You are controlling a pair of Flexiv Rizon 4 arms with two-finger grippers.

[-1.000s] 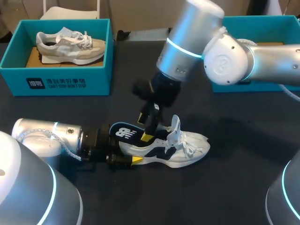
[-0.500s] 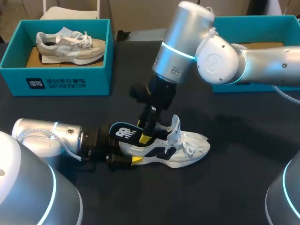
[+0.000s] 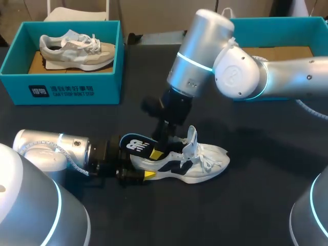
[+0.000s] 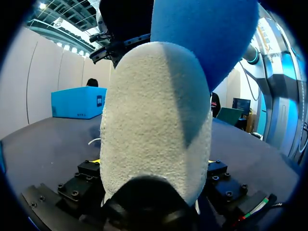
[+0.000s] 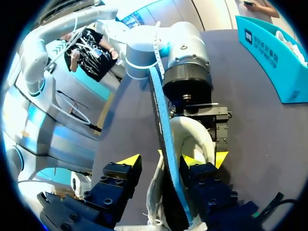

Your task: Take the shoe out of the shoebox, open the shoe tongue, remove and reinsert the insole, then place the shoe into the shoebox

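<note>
A white and navy shoe (image 3: 189,164) lies on its sole on the dark table. Its blue insole (image 3: 136,144) sticks up out of the heel. My left gripper (image 3: 141,172) lies low on the table, shut on the heel from both sides. In the left wrist view the white heel (image 4: 154,130) fills the space between the fingers, with the insole (image 4: 207,38) above it. My right gripper (image 3: 158,149) comes down from above onto the insole. In the right wrist view the insole's edge (image 5: 166,144) stands between its open fingers (image 5: 129,160), close to one and clear of the other.
A teal shoebox (image 3: 61,87) at the back left holds a grey and beige shoe (image 3: 77,47). A second teal box (image 3: 277,23) stands at the back right, partly behind my right arm. Bare table lies in front of the shoe.
My right gripper has come down a little and toward the left over the heel, and its fingers have narrowed around the insole. The left arm and the shoe have kept still.
</note>
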